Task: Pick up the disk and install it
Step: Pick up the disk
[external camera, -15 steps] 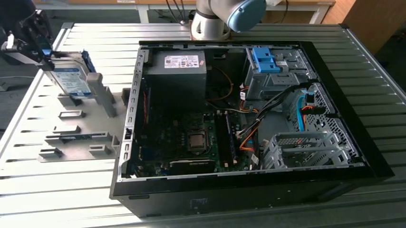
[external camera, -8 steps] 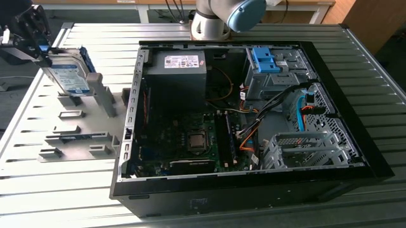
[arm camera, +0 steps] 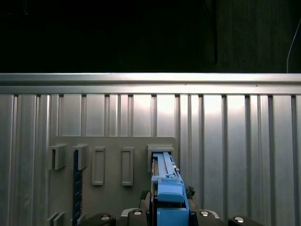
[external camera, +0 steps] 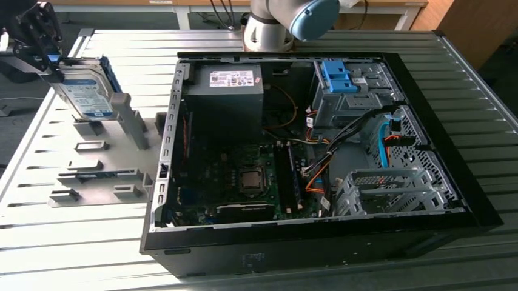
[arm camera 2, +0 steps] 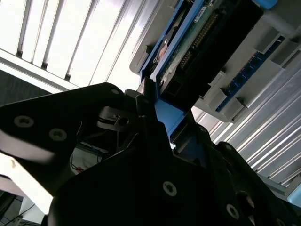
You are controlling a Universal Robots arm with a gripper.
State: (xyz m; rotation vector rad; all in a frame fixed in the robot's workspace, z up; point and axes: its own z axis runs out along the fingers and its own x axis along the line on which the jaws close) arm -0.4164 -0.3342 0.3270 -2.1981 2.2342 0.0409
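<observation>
you see: gripper [external camera: 51, 60] pinches disk [external camera: 87, 96] by its top edge | disk upright over rack [external camera: 101, 182] | rack just beside open case [external camera: 166, 142] wall

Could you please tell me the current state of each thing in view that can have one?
gripper: jaws shut on the disk's top edge.
disk: held upright on edge, slightly tilted, at the grey rack, outside the case.
computer case: lying on its side, side panel off, interior exposed.
grey rack: flat on the table, beside the case.
</observation>
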